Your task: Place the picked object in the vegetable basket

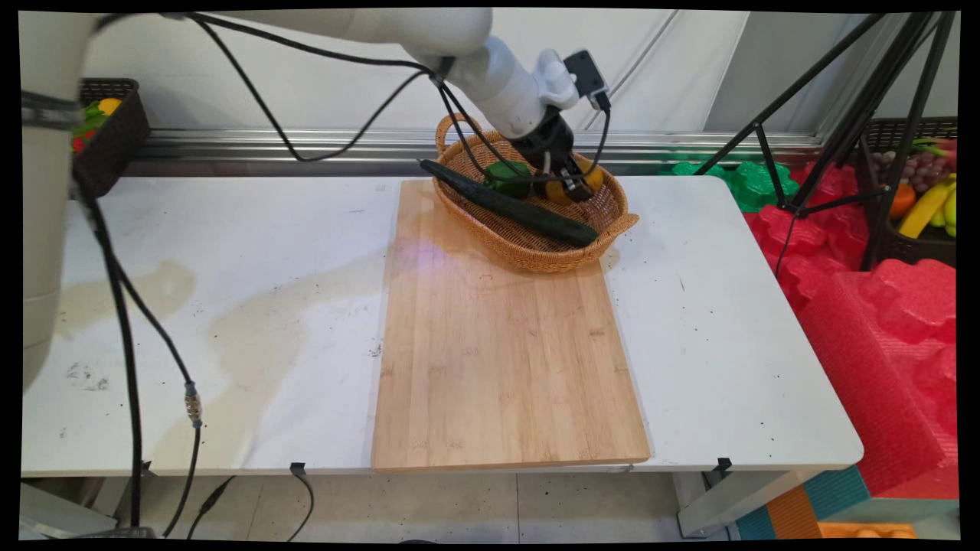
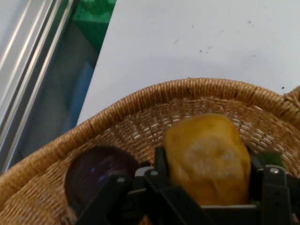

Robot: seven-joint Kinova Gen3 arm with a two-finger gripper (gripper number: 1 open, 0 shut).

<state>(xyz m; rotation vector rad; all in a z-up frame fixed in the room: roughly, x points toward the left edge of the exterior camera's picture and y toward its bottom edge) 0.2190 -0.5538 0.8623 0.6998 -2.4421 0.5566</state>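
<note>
White surface (image 1: pixel 230 268) seen from above its near edge, pale wall and metal rail behind. Long wooden board (image 1: pixel 498 360) laid across the middle, from near edge to far edge. Oval wicker basket (image 1: pixel 536 256) on the board's far end, close to the surface's far edge.

In the basket: a dark green cucumber (image 1: pixel 513 207) lying slantwise along the nearer side, one tip poking over the rim; a green pepper (image 1: pixel 507 177) just behind it; a yellow-orange vegetable (image 1: pixel 591 177) on the side nearest the far edge; beside that, visible only from the hand camera, a round dark purple item (image 2: pixel 96 171), kind hard to tell.

White arm reaching in from the upper left, black hand (image 1: pixel 570 187) lowered inside the basket. Fingers pressed against both flanks of the yellow-orange vegetable, pinching it between them, with woven basket wall just beyond. Whether lifted clear of the basket floor: cannot tell.

Beyond the surface's right edge, red foam blocks (image 1: pixel 880 321) and a black tripod (image 1: pixel 842 115). By the far left corner, a dark basket of produce (image 1: pixel 115 130).
</note>
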